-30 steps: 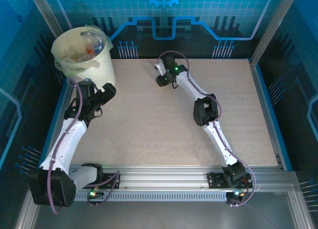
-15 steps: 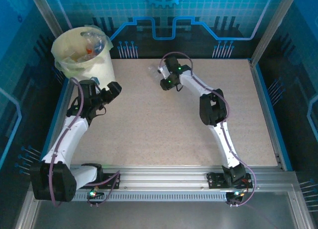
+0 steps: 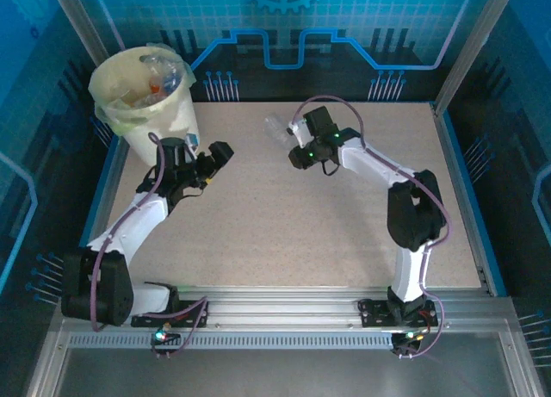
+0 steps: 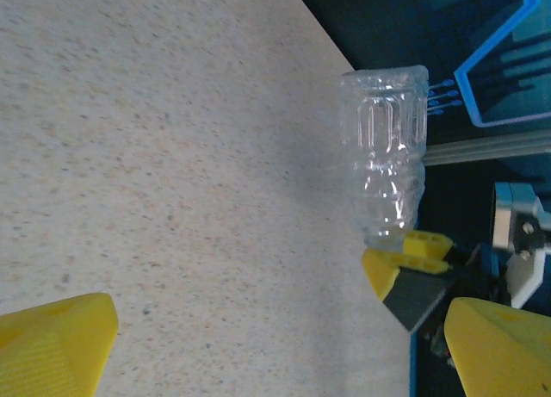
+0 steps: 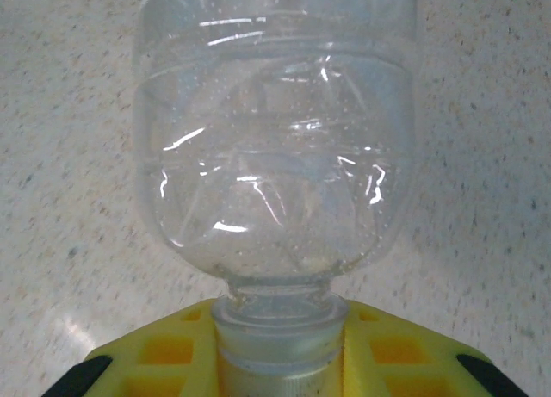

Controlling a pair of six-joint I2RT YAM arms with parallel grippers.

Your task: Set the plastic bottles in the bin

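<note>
Yellow fingers of the right gripper [image 5: 275, 362] are clamped on the neck of a clear, label-less plastic bottle [image 5: 275, 156]. Its body sticks straight out past them, long axis in line w/ the fingers. Left gripper [image 3: 219, 151], jaws wide and empty, sits btwn bottle and bin. Further left, far corner: big cream bin w/ yellow-green liner [image 3: 168, 113], well apart from the bottle, so I reckon a long carry leftward.

I see a speckled beige tabletop [image 3: 284, 233] — blue-lit circuit-pattern panels [image 3: 362, 27] along the far wall, aluminium posts [image 3: 475, 44] at far corners, grey rail [image 3: 284, 307] near.
</note>
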